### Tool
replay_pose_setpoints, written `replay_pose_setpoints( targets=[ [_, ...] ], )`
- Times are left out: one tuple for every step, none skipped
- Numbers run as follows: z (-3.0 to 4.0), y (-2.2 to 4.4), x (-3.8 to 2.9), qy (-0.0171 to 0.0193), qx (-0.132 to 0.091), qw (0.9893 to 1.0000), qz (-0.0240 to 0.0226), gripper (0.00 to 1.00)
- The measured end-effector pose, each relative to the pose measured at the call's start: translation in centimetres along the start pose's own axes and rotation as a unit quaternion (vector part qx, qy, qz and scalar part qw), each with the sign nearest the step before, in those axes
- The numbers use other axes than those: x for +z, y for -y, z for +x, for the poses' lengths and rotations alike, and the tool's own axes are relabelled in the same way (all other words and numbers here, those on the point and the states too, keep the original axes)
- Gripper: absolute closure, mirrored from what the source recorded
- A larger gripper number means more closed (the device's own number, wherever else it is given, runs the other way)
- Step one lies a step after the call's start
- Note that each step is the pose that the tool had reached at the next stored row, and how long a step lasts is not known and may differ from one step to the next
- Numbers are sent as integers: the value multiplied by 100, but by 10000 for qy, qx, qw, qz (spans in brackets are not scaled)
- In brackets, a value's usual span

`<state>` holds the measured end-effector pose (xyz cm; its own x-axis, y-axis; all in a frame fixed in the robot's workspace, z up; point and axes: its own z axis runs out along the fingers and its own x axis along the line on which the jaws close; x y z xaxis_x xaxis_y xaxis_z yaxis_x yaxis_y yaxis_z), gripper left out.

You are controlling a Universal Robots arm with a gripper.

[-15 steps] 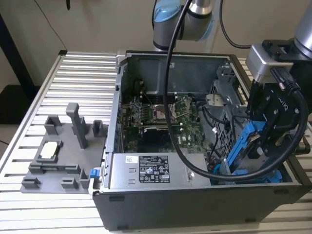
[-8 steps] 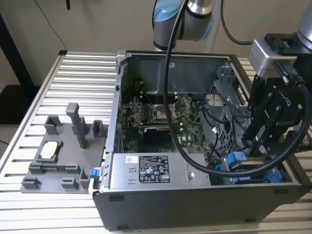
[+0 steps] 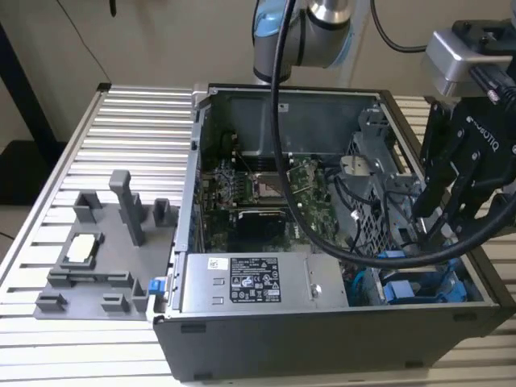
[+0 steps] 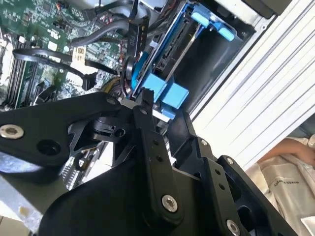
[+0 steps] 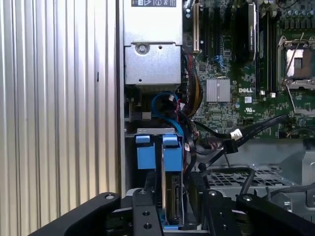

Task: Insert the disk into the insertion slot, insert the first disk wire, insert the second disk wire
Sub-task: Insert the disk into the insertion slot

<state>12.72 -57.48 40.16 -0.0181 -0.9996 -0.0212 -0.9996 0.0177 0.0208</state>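
Disk (image 5: 173,196) stands edge-on in the first wrist view, its blue frame sunk into the insertion slot (image 5: 155,132) at the corner of the computer case, beside the perforated cage wall. The gripper (image 5: 174,220) straddles it from above. I cannot tell whether its jaws are pressing the frame or standing just off it. A black wire (image 5: 230,143) with a white tag lies loose over the motherboard (image 5: 256,93), near the cage but not plugged in.

In the second wrist view the blue end tabs (image 4: 167,93) sit right at the gripper, with the frame running away down the bay.

By my judgement the first step, seating the disk, is in hand or nearly done, and neither wire is in. Work here calls for a straight, square push and care among the crowded cables.

In the exterior view the case (image 3: 322,339) rests on a ribbed aluminium table (image 3: 121,121), with the power-supply box (image 3: 246,280) along its near side. A grey fixture tray (image 3: 89,258) stands right beside the case, towards the exterior view's left. A plain pale wall lies behind.
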Motion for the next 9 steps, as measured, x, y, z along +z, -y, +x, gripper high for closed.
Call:
replay_pose_setpoints(
  targets=[
    [-1, -3, 0, 2, -4, 10000, 89, 60],
    [-1, -5, 1, 3, -8, 9998, 176, 60],
    [-3, -6, 0, 4, -14, 9996, 266, 60],
    [-4, -8, 0, 5, -19, 9994, 356, 60],
    [-5, -9, 1, 8, -25, 9990, 454, 60],
    [-7, -11, 0, 9, -31, 9985, 538, 60],
    [-10, -12, 1, 11, -39, 9980, 631, 60],
    [-12, -13, 1, 13, -46, 9974, 722, 60],
    [-15, -14, 1, 14, -54, 9967, 812, 60]
  ],
)
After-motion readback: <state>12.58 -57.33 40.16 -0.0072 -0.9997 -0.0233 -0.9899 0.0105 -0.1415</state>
